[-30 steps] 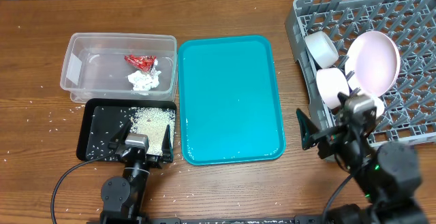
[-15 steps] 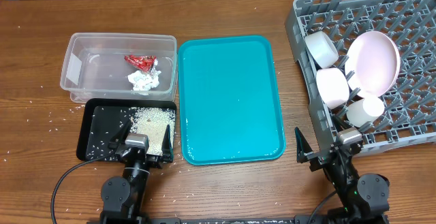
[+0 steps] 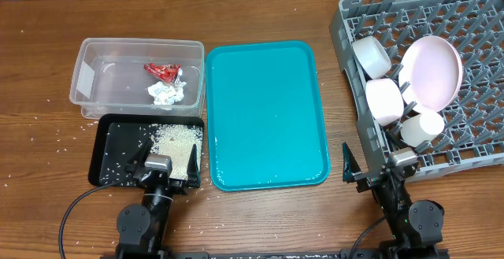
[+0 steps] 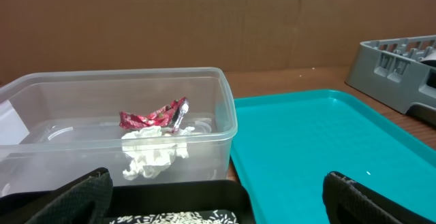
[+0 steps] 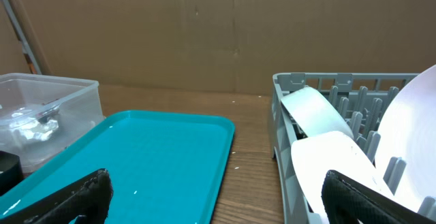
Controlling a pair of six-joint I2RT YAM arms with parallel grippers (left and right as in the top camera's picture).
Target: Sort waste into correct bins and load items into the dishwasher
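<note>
Seen from above, the right gripper [image 3: 368, 172] has pulled back from the grey rack [image 3: 472, 23], jaws wide, holding nothing. Left wrist: left gripper [image 4: 214, 186] wide open too; red wrapper [image 4: 153, 117] and tissue [image 4: 155, 157] sit sorted in the clear tub [image 4: 228, 115]. Right wrist: bowls [image 5: 317, 112] lean on pegs to stay up.

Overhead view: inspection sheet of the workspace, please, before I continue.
Surface: wooden table; loose rice grains scattered around the black tray.
Job's things: clear tub holds red wrapper and tissue wad; black tray holds rice pile; grey rack holds plate, far bowl, near bowl, cup; chopsticks not seen.
Clutter: teal tray, bare.
Grippers: left gripper and right gripper open, holding nothing.
Cables: left cable, right cable, both black, by the arm bases.
Surroundings: brown cardboard wall behind the table.
</note>
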